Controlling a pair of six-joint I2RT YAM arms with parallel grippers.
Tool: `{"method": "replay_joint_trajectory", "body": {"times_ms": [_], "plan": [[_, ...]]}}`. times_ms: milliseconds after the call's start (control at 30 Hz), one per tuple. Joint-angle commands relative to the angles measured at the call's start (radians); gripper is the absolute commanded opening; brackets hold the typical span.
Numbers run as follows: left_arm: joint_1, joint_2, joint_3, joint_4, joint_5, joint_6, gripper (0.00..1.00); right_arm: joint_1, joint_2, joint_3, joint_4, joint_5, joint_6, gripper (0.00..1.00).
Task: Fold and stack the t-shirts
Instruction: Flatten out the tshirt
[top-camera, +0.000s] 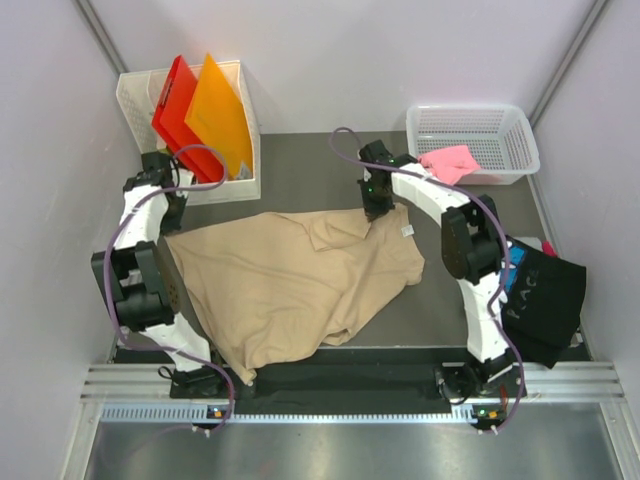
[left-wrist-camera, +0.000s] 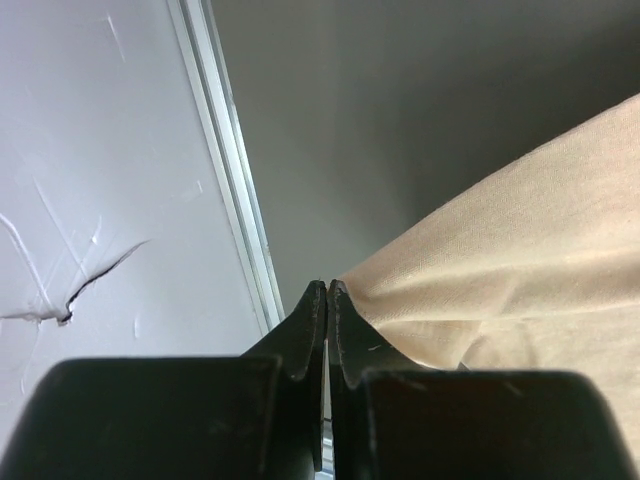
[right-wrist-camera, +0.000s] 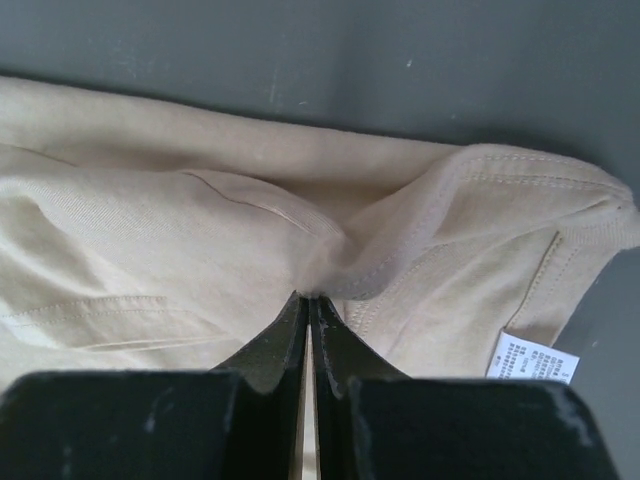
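The tan t-shirt (top-camera: 290, 285) lies spread and rumpled across the middle of the table. My left gripper (top-camera: 170, 222) is at its far left corner; in the left wrist view its jaws (left-wrist-camera: 327, 286) are shut, and the cloth (left-wrist-camera: 520, 260) runs right up to the tips. My right gripper (top-camera: 378, 207) is at the collar; there its jaws (right-wrist-camera: 308, 297) are shut on a bunched fold of the tan cloth (right-wrist-camera: 150, 230) beside the stitched neckline, with the white label (right-wrist-camera: 532, 358) at lower right. The pink t-shirt (top-camera: 450, 160) hangs over the basket's front rim. The black t-shirt (top-camera: 545, 295) lies at the right edge.
A white bin (top-camera: 240, 185) at the back left holds red (top-camera: 175, 105) and orange (top-camera: 218, 115) plastic sheets. A white mesh basket (top-camera: 500, 125) stands at the back right. The left wall and its metal rail (left-wrist-camera: 225, 170) are close beside my left gripper.
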Motion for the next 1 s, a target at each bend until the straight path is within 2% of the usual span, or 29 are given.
{"method": "replay_joint_trajectory", "body": {"times_ms": [0,300,467,767,967], "plan": [[0.0,-0.089,0.036,-0.044,0.037,-0.003,0.0,-0.016,-0.103,0.033,0.018,0.02,0.006,0.0],[0.0,-0.216,0.162,-0.113,0.105,0.05,0.0,-0.017,-0.356,-0.003,0.014,0.073,-0.02,0.0],[0.001,-0.274,0.177,-0.11,0.113,0.076,0.0,-0.016,-0.472,-0.028,-0.013,0.093,-0.02,0.0],[0.0,-0.296,0.251,-0.092,0.1,0.145,0.0,-0.017,-0.672,0.024,-0.123,0.162,-0.023,0.0],[0.0,-0.293,0.429,-0.126,0.171,0.21,0.0,-0.019,-0.805,0.058,-0.193,0.184,-0.002,0.0]]}}
